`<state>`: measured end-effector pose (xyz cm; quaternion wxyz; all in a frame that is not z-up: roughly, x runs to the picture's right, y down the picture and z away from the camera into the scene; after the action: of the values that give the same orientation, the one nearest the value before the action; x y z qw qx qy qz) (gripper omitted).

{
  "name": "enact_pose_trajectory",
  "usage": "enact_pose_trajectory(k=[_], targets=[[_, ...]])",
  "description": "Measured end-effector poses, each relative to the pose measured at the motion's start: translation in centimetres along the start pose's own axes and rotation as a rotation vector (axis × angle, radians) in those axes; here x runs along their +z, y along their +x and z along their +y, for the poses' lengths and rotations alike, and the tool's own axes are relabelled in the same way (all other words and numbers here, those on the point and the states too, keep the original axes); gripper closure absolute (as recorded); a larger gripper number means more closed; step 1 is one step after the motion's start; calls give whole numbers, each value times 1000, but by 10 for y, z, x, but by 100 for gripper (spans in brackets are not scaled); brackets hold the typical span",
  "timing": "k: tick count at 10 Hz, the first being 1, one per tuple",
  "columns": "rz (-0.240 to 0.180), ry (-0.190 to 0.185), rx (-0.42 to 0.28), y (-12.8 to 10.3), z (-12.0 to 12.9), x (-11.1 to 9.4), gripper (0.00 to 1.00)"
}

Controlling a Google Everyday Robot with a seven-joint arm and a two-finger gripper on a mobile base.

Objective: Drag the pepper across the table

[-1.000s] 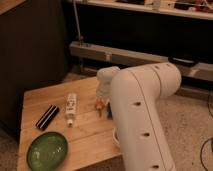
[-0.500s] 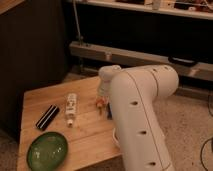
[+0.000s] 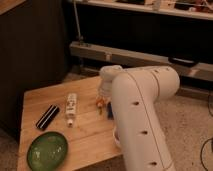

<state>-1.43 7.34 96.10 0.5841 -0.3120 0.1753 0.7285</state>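
We read this as the contact stage of the drag: the arm is bent down over the right side of the table, and its white bulk fills the view from about three o'clock round to six. The gripper sits at the low end of that arm, just right of the table's middle, and the wrist housing covers it so fully that we cannot tell how its jaws stand. The pepper shows only as a small orange-red sliver at the arm's lower left edge, roughly at the centre of the tabletop, touching or nearly touching the gripper; we cannot say whether it is pinched or merely pressed from above. At nine o'clock from the pepper lies a white tube, just beside it, then a dark flat block further toward the left edge, and a green plate at about seven o'clock near the front corner. Our judgement is that the next move calls for a steady sideways sweep held low on the wood, with firm downward contact so the pepper does not slip out. A pull toward nine o'clock would run into the tube, so open wood elsewhere looks the safer path.
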Motion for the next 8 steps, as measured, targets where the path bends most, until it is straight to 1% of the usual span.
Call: enact_pose_trajectory(k=[4,5,6,8], targets=[[3,3,-4,0,2,-2,82],[12,-7,4,-2,-1,-1,82],[12,-26,13,-9,-6,-1,82],[7,-26,13,-10,-7,-2,82]])
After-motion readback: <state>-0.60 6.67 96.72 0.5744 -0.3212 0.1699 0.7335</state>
